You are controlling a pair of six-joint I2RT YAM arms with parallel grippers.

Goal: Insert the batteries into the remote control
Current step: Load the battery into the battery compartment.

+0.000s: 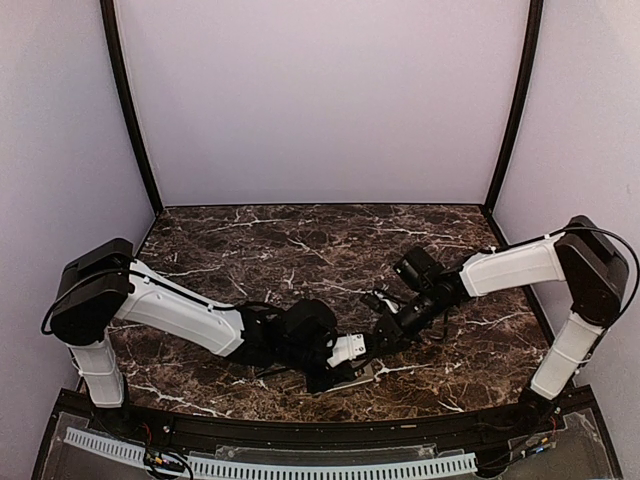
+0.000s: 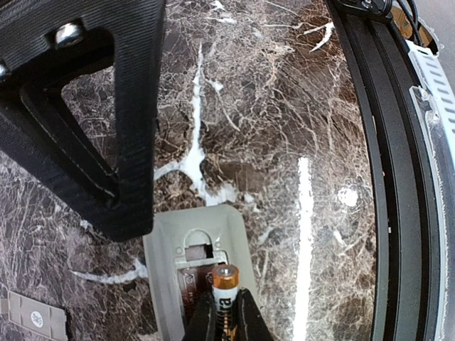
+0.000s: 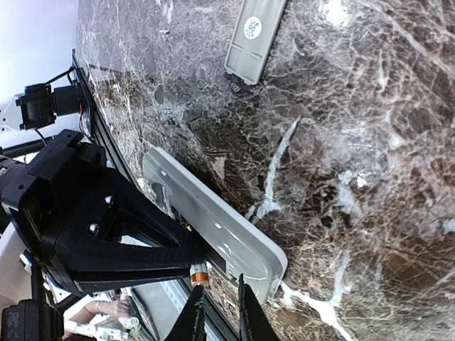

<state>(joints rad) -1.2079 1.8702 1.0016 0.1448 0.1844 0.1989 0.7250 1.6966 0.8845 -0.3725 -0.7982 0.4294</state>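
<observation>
1. Bench [image 1: 300,250]: dark marbled slab under both pincers.
2. Remote control [image 2: 167,284]: light grey bar lying back-up with its bay open, directly under the left pincer [image 2: 226,320] and just ahead of the right pincer [image 3: 222,312]. I judge it light, stiff and smooth, so likely to skate. Best steadied across its long edges.
3. Battery cover [image 3: 256,35]: lies well apart from the right pincer.
4. Battery [image 2: 226,278]: clamped mid-barrel in the left pincer, gold end over the bay. I judge it hard, slick and prone to roll. Hold the barrel and leave the ends free.

The right pincer's jaws are narrow. They hold nothing.
</observation>
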